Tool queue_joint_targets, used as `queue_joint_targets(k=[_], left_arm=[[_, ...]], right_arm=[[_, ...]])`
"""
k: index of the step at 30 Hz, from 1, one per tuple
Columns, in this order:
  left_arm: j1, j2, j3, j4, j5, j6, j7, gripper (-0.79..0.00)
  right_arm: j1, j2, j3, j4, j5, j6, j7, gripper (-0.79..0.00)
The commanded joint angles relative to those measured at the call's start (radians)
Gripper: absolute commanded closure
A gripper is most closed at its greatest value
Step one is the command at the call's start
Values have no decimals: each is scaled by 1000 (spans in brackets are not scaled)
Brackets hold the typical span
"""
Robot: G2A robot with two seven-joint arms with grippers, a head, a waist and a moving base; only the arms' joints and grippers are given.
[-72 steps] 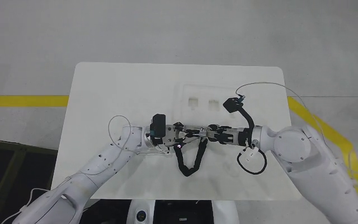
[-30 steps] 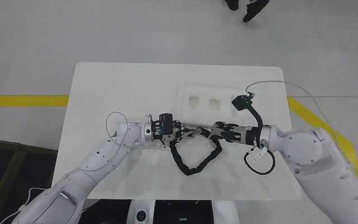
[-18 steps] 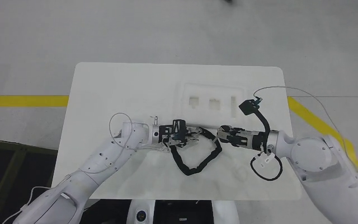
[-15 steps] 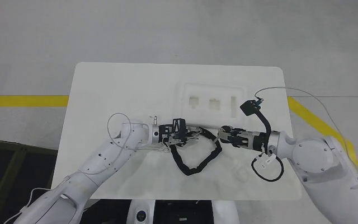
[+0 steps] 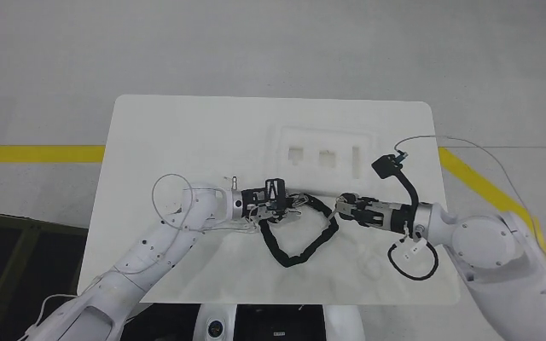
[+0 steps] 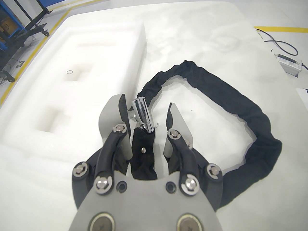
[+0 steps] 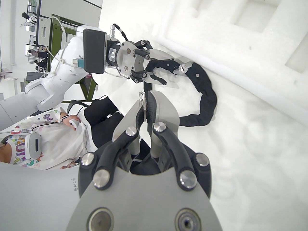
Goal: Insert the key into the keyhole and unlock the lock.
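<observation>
The left gripper (image 6: 147, 100) has its fingers apart. The chrome cylinder (image 6: 142, 116) of the chain lock (image 5: 297, 245) sits between them, close against one pad with a gap to the other. The lock's black sleeved loop lies on the table (image 5: 171, 145) just beside the foam tray (image 5: 324, 136). The right gripper (image 7: 146, 96) is pinched together on the key (image 7: 142, 96), a thin metal piece at its fingertips. The keyhole (image 7: 183, 68) on the cylinder's end faces the right gripper. Key and keyhole are near but apart.
</observation>
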Motion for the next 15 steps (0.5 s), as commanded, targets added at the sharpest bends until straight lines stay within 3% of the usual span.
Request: queue_joint_targets(k=[1,9,15], left_arm=[[2,1,-3,-15,0,-9,-29,-372],[2,-2,0,-44,5,-24,-121,-443],[-14,-11,17,-34,2,-34,-166,-431]], right_arm=[[-4,0,3,0,2,-1,0,0],[-14,0,11,-1,4,-9,-2,0],[-20,0,18,-1,6,-12,-3,0]])
